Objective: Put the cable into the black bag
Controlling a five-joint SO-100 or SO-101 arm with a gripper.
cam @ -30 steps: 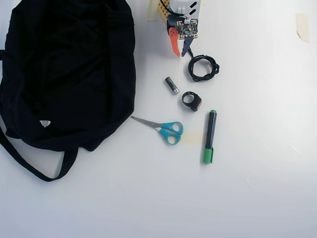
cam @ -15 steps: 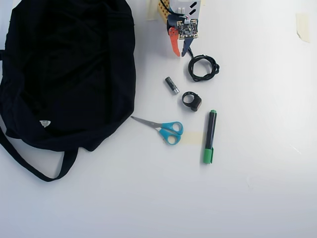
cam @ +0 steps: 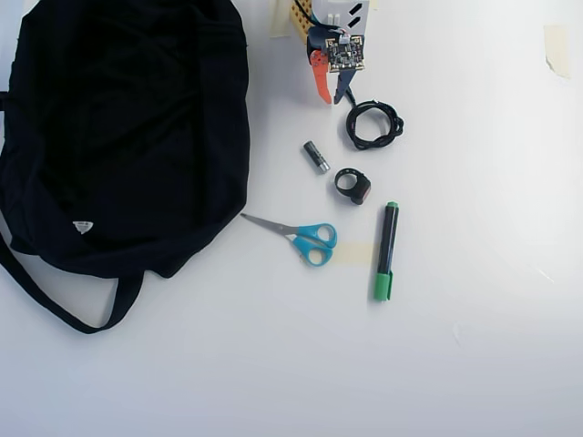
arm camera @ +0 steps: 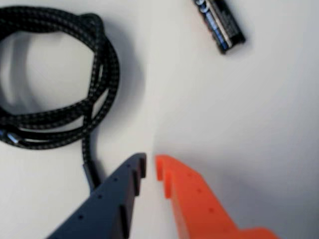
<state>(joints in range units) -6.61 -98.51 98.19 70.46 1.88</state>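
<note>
The hand is hanging near the top edge of the overhead view, its orange finger and dark blue finger nearly pressed together with only a thin slit between their tips, and nothing is sitting between them. The coiled cable is lying on the white worktop just beside the hand, to its lower right in the overhead view; in the wrist view the cable is filling the upper left, its braided black cord looping in a loose ring with one end running down beside the blue finger. The black bag is sprawling over the left side of the overhead view, well apart from the cable, its strap trailing below it. A battery is lying below the hand, with a thick black ring gadget, blue-handled scissors and a green marker lying farther down.
</note>
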